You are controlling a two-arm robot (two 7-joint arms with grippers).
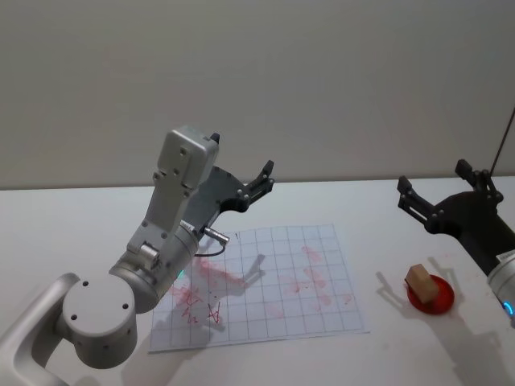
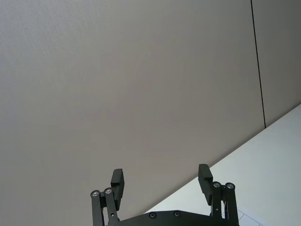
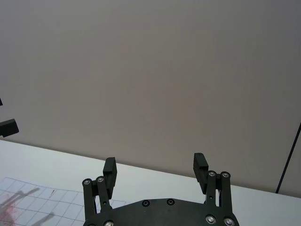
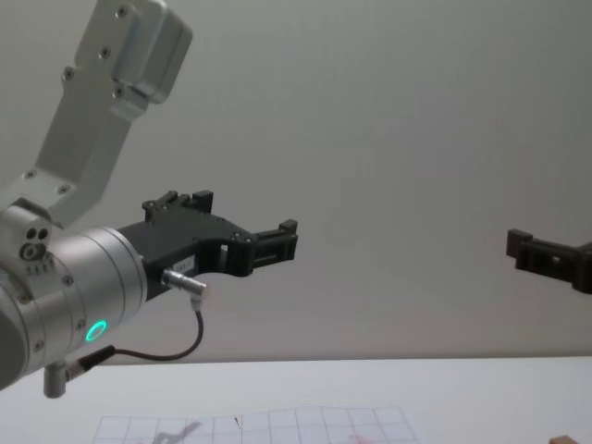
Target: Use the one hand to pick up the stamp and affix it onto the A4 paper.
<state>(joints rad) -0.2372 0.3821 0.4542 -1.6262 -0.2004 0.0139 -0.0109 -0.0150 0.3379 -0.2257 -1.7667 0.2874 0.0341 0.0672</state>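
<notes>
The stamp (image 1: 420,280), a small light-brown wooden block, stands on a red dish (image 1: 441,301) at the right of the table. The A4 paper (image 1: 273,273), gridded and smeared with pink-red marks, lies flat in the middle. My right gripper (image 1: 432,180) hangs in the air behind and above the stamp, open and holding nothing; its fingers (image 3: 109,170) spread wide. My left gripper (image 1: 256,186) is raised over the paper's far edge, pointing at the wall, also open and holding nothing (image 2: 161,180). From the chest, both grippers float above the table: left gripper (image 4: 282,239), right gripper (image 4: 520,246).
The white table (image 1: 72,225) runs back to a plain grey wall. My bulky silver left arm (image 1: 161,257) covers the paper's far-left corner. A thin dark cable (image 1: 503,145) hangs at the far right.
</notes>
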